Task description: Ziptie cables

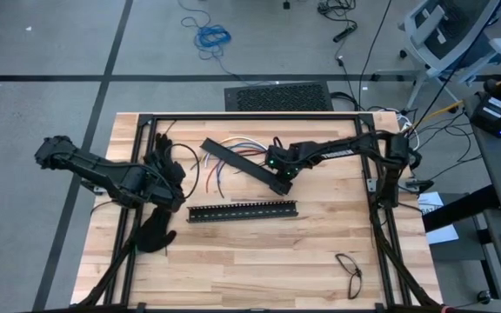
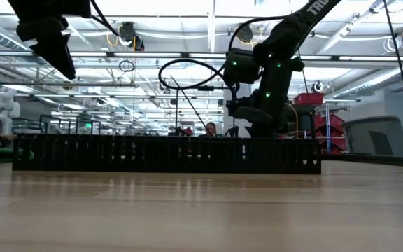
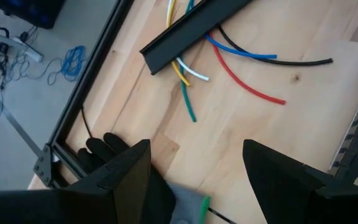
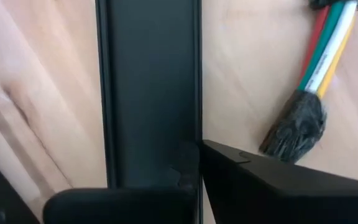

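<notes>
Right gripper [image 1: 282, 180] is clamped shut on the far black bar [image 1: 243, 165] that lies across the cables [image 1: 233, 149], near the table's back middle. Left gripper [image 1: 170, 184] hangs partly open and empty over a black glove [image 1: 169, 165] at the left. Looks like clearing: next, lift the bar off to free the wires; no zipties visible.

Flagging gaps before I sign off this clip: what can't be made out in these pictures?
- Zipties: none can be picked out in any view; too thin to tell.
- Cables: their far ends run under the black bar in the left wrist view.
- Right gripper: its fingertips are in the right wrist picture, shut on the bar.
- Left gripper: open, over a glove.
</notes>
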`<control>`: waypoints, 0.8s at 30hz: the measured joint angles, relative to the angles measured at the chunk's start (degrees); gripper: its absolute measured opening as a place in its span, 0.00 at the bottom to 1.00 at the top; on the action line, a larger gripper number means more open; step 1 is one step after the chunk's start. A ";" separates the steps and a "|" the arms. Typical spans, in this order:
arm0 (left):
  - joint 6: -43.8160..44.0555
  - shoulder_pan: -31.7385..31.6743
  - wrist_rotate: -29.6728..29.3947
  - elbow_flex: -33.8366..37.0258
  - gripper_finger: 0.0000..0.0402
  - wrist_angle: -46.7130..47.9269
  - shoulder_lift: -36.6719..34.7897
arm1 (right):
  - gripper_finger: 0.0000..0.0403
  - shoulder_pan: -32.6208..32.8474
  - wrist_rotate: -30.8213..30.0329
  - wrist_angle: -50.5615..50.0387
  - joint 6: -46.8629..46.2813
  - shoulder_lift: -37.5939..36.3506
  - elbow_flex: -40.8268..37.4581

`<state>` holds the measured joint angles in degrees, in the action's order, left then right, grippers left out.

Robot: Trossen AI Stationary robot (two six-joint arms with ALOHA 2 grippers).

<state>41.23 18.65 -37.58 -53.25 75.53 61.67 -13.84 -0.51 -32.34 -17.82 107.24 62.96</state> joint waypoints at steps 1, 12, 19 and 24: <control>0.34 0.00 0.02 0.00 0.62 -0.06 0.00 | 0.01 0.06 0.08 -0.98 0.33 -0.95 -0.18; 0.46 0.00 -0.10 0.00 0.62 0.00 0.00 | 0.00 2.70 -18.13 -22.25 6.99 -15.12 0.44; 0.46 -0.06 -2.50 0.00 0.62 -0.02 0.02 | 0.00 2.55 -46.32 -30.51 22.42 -17.30 4.50; 0.48 -0.36 -4.60 0.00 0.62 -0.03 0.02 | 0.00 3.33 -53.88 -24.71 35.93 -17.37 5.19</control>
<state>41.71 18.29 -42.18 -53.25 75.49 61.69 -10.51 -54.39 -57.05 18.12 89.86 68.15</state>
